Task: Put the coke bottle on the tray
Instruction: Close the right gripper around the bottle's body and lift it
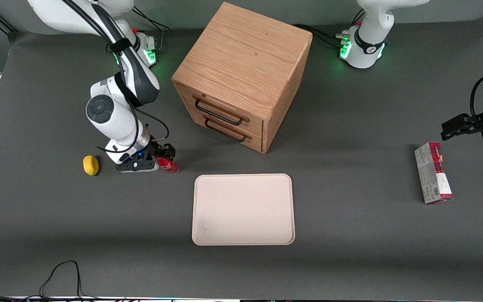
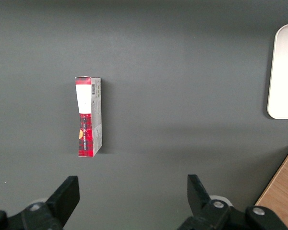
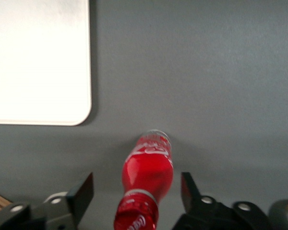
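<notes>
Beside tray (image 1: 243, 209): open pincer (image 1: 162, 160) flanking coke bottle (image 3: 146, 184)

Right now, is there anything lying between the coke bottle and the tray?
No. In the right wrist view only bare table separates the coke bottle from the tray. The gripper straddles the bottle, fingers open.

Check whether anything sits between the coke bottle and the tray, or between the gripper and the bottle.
Nothing visible does. The gripper is open with a finger on each side of the coke bottle, not yet closed on it. Only bare table separates the bottle from the tray; the lemon and drawer cabinet lie off that path.
</notes>
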You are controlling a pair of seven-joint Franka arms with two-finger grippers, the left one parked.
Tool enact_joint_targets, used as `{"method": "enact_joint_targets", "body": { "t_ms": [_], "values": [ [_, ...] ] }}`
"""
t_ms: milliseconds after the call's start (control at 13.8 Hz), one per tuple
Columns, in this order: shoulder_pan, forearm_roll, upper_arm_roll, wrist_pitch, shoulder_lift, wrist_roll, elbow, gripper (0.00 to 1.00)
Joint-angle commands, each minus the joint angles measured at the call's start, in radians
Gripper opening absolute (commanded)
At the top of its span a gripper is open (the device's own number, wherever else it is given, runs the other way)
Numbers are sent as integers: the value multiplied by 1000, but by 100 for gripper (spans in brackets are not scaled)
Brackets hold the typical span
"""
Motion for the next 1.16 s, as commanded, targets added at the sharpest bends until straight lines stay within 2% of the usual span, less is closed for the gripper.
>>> {"method": "enact_joint_targets", "body": {
  "t_ms": [0,73,145,218,291,364,582,800,1091],
  "values": [
    [-4,-18,6,-25,-2,4,-3,67],
    [-4,-18,6,-27,-2,6,-3,57],
    [-4,-18,6,-42,-2,6,-3,42],
    [-5,-18,6,-60,-4,4,2,25],
    [-10,-17,6,-68,-5,4,9,5],
    [-12,-17,6,-70,-5,4,17,0],
    [-25,-15,6,-79,-4,16,76,0],
    [-22,-20,6,-212,-2,10,237,0],
    [-30,-125,5,-460,74,9,518,0]
  ]
}}
